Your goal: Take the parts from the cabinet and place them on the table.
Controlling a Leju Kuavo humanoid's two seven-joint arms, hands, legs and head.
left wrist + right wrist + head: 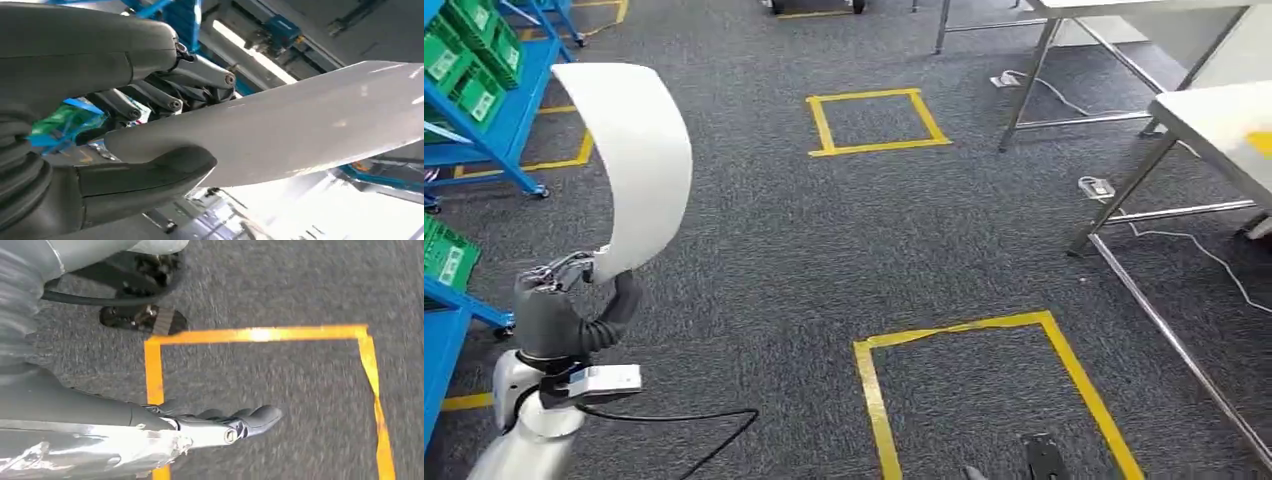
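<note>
Gripping the lower end of a curved white part (636,160), the left robot hand (559,310) is raised at the left of the head view; the left wrist view shows the thumb under the sheet (300,125) and the dark fingers (170,95) over it. Blue shelving with green bins (469,60) stands just left of that robot hand. Yellow tape squares (876,122) mark the grey carpet to its right, and the white table (1224,125) stands far right. The right robot hand (210,427) hangs over the carpet, released, fingers straight, grasping nothing.
</note>
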